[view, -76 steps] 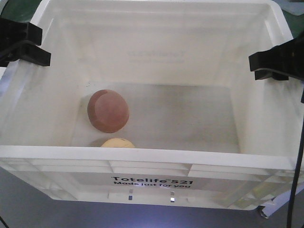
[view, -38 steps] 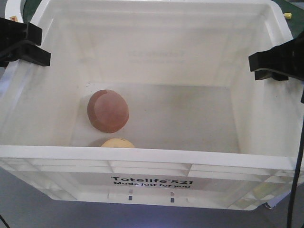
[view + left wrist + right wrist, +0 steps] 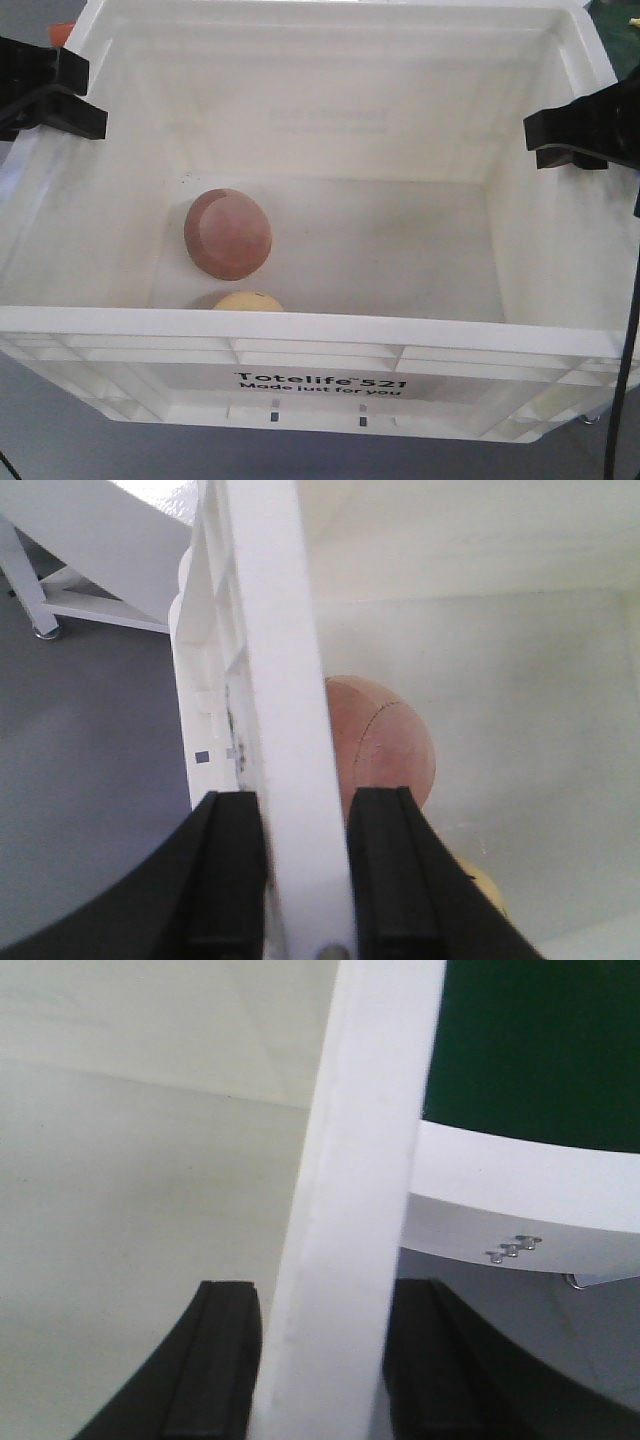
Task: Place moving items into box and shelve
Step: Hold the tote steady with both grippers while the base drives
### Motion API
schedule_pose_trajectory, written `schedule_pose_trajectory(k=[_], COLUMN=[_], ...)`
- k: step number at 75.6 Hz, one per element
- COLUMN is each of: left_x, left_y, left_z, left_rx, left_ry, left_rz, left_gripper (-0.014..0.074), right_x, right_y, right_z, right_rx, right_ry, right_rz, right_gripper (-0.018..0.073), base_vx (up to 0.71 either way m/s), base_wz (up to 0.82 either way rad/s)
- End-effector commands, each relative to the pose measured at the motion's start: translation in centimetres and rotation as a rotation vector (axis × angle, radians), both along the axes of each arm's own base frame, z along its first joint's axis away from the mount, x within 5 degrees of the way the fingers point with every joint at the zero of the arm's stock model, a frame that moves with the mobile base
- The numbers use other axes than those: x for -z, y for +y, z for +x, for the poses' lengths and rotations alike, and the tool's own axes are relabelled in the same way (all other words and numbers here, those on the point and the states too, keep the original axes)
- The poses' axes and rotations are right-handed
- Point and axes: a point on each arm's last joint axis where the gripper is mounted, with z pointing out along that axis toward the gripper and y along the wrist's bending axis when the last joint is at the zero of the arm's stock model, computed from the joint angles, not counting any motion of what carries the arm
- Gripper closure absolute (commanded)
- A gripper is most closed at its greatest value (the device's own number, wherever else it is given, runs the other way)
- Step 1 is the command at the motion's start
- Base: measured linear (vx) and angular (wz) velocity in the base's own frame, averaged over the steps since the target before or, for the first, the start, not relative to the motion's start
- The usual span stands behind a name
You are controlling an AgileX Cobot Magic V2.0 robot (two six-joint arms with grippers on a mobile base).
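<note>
Packing: this part looks done to me, as both moving items lie inside the box (image 3: 320, 330) and none sits outside it in any view.
Ball: the reddish-pink ball (image 3: 228, 234) rests on the box floor, towards the left and nearer the front wall.
Yellow object: the pale yellow object (image 3: 248, 301) lies just in front of the ball, half hidden behind the front rim.
Left gripper: the left gripper (image 3: 303, 825) has its jaws pinched onto the left wall of the box, one inside and one outside.
Right gripper: the right gripper (image 3: 325, 1310) clamps the right wall the same way.
Carrying: I judge the box is held between the two arms; grey floor (image 3: 90, 780) shows beside it, and so does a green-topped table with a white edge.
Left to do: the shelving. I see no shelf; a white frame (image 3: 60, 590) stands on the floor to the left, but I cannot tell what it is.
Count: one box, one ball, one yellow object, two grippers.
</note>
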Motion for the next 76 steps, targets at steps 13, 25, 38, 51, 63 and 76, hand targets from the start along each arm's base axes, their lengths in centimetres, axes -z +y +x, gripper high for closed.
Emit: schedule_pose_trajectory(k=[13,25,38,51,63,76], left_x=[-3.36,-3.36,-3.36,-3.36,-3.36,-3.36], left_y=[-0.56,-0.56,-0.56,-0.56,-0.56,-0.55], left_z=[-1.1,-1.1,-1.1,-1.1,-1.1,-1.11], left_rx=[0.01,0.01,0.01,0.01,0.01,0.01], left_ry=[-0.163,-0.163,-0.163,-0.163,-0.163,-0.162], left_rz=[-0.141,-0.141,-0.141,-0.141,-0.141,-0.139], left_gripper=[0.0599,0.0599,0.0599,0.0599,0.0599,0.0599], right_x=[-2.51,-2.51,-2.49,-2.49,-2.49,-2.48], right_y=[-0.45,-0.45,-0.46,-0.46,-0.46,-0.46], right_z=[-0.04,-0.04,-0.06,-0.06,-0.06,-0.07], right_rx=[0.015,0.015,0.015,0.015,0.015,0.015], right_ry=[-0.168,-0.168,-0.165,-0.165,-0.165,-0.163], right_rz=[0.023,0.023,0.023,0.022,0.022,0.023], right_gripper=[0.0565,0.0565,0.0565,0.0565,0.0565,0.0565], base_vx=[-0.21,-0.22,-0.23,-0.22,-0.21,-0.18], base_wz=[0.21,0.25,0.35,0.49,0.57,0.62])
